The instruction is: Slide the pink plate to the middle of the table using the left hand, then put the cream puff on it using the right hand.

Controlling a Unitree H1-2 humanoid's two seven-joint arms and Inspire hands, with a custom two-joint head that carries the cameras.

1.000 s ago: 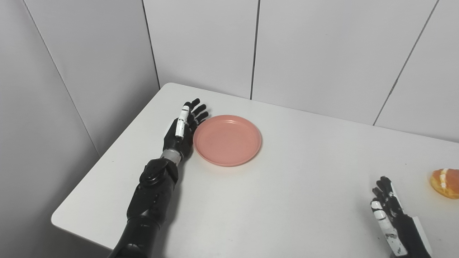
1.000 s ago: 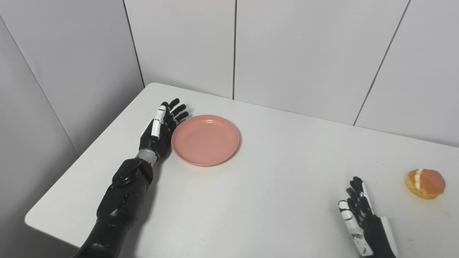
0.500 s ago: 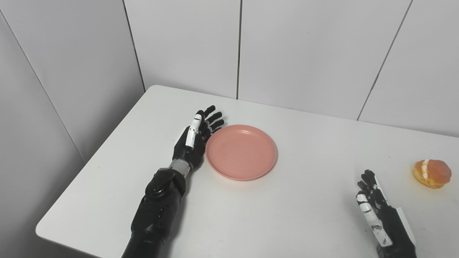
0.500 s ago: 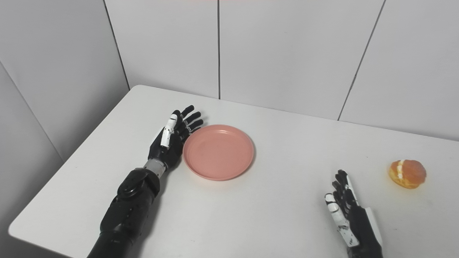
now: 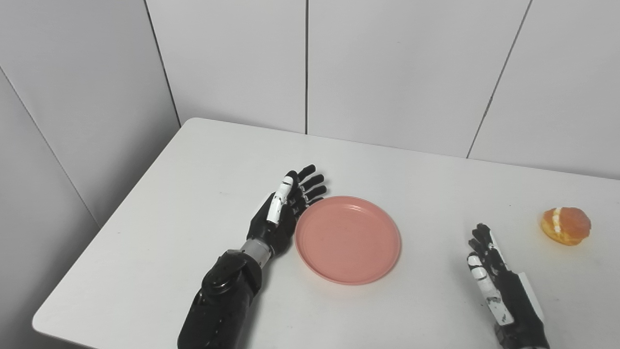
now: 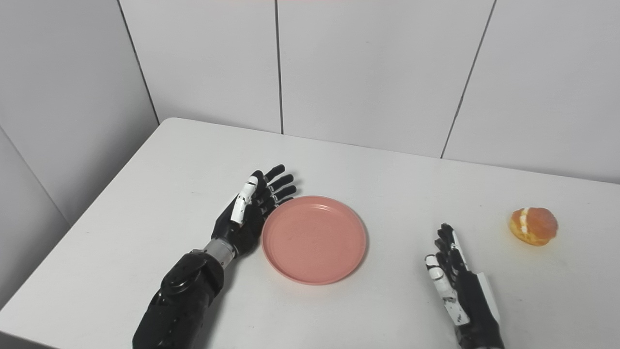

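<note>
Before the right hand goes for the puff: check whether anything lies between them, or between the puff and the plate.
Nothing visible blocks either path. Bare table lies between the open right hand and the puff. On the puff-to-plate line only the right hand itself sits, near that path.

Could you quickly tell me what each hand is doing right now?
Left hand: open, flat against the pink plate rim.
Right hand: open, holding nothing.
</note>
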